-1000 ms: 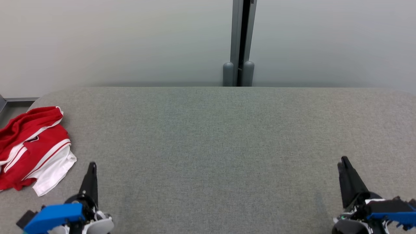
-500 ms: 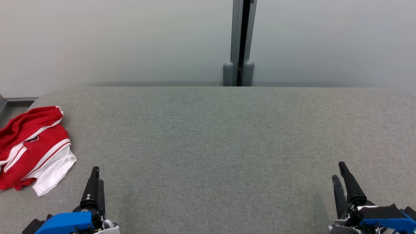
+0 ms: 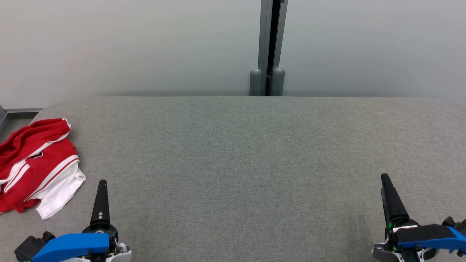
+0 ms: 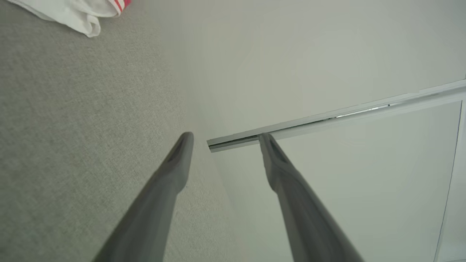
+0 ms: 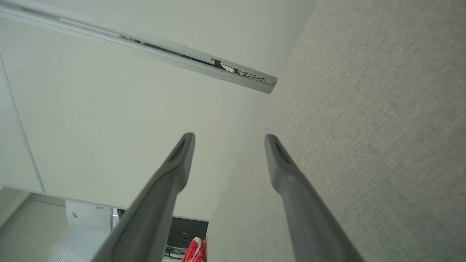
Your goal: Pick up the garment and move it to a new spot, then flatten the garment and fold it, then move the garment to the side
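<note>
Both grippers have opened up since a second ago, and the garment has not moved. Closest in the head view, the left gripper [image 3: 102, 186] sits at 7 o'clock and the right gripper [image 3: 385, 180] sits at 5 o'clock. Both point up toward 12 o'clock. In the left wrist view the two dark fingers [image 4: 174, 163] stand far apart, so the jaws are wide open. They hold nothing and touch nothing. The right wrist view shows the same wide gap, and those jaws hold nothing too. Both grippers hang over the gray table [image 3: 233, 156]. The red and white garment [image 3: 36, 163] lies in a bunched heap at 9 o'clock, on the table's left end. It is near the left gripper but not touching it. Farthest back, at 12 o'clock, a gray post [image 3: 271, 47] stands against the pale wall [image 3: 145, 43].
</note>
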